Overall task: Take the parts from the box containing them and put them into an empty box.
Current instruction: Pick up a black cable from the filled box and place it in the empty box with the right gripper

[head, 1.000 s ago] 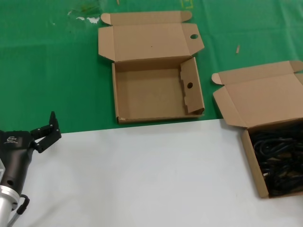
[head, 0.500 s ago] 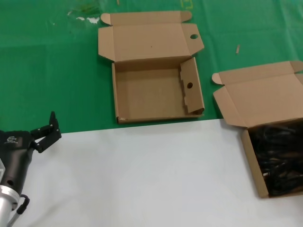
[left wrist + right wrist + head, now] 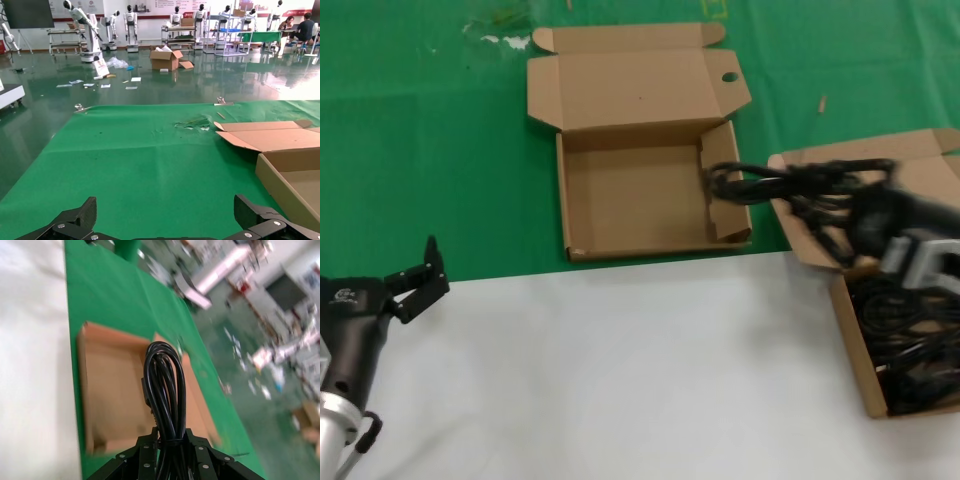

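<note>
Swinging in since a moment ago, the right gripper [image 3: 840,215] jaws hold one black cable bundle [image 3: 770,182], now nearing the empty box [image 3: 640,215]. Left gripper [image 3: 415,280] waits, jaws open.

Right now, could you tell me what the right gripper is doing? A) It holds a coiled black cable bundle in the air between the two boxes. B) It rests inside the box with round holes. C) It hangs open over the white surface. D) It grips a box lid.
A: the right gripper is shut on a black cable bundle whose looped end reaches over the right edge of the empty box, away from the full box.
</note>
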Robot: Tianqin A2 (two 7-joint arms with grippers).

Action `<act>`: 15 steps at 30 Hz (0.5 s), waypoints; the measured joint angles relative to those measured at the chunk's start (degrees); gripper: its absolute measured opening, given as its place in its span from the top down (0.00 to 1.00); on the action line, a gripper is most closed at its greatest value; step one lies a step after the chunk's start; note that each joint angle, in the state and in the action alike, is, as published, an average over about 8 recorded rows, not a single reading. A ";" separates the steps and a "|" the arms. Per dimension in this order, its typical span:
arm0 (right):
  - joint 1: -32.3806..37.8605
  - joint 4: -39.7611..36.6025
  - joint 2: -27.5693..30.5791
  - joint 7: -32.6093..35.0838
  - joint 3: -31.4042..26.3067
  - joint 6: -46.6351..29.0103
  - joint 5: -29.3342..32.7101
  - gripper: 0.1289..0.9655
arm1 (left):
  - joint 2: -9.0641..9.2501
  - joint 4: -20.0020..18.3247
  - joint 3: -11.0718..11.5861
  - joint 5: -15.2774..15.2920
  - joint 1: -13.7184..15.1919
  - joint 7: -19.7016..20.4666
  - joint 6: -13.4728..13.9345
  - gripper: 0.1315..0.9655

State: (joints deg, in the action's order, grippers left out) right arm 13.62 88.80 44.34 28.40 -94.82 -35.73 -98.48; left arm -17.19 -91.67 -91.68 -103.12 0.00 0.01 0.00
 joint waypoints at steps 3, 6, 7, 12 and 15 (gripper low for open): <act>5.85 -3.20 -4.83 4.80 -4.74 -1.16 2.12 0.87 | 0.00 0.00 0.00 0.00 0.00 0.01 0.00 0.00; 10.98 -7.27 -9.10 9.62 -8.65 -3.00 3.45 0.87 | 0.00 0.00 0.00 0.00 0.00 0.02 0.00 0.00; 12.51 -8.75 -10.35 11.16 -9.71 -3.65 3.74 0.87 | 0.00 0.00 0.00 0.00 0.00 0.02 0.00 0.00; 19.57 -17.70 -15.92 18.71 -13.66 -6.67 4.56 0.87 | 0.00 0.00 0.00 0.01 0.00 0.03 0.00 0.00; 22.10 -21.62 -17.83 21.60 -14.70 -7.66 4.70 0.87 | 0.00 0.00 0.00 0.02 0.00 0.03 0.00 0.00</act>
State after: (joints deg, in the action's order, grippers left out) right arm 35.73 67.18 26.51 49.99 -109.52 -43.39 -93.77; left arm -17.19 -91.67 -91.68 -103.10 0.00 0.04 0.00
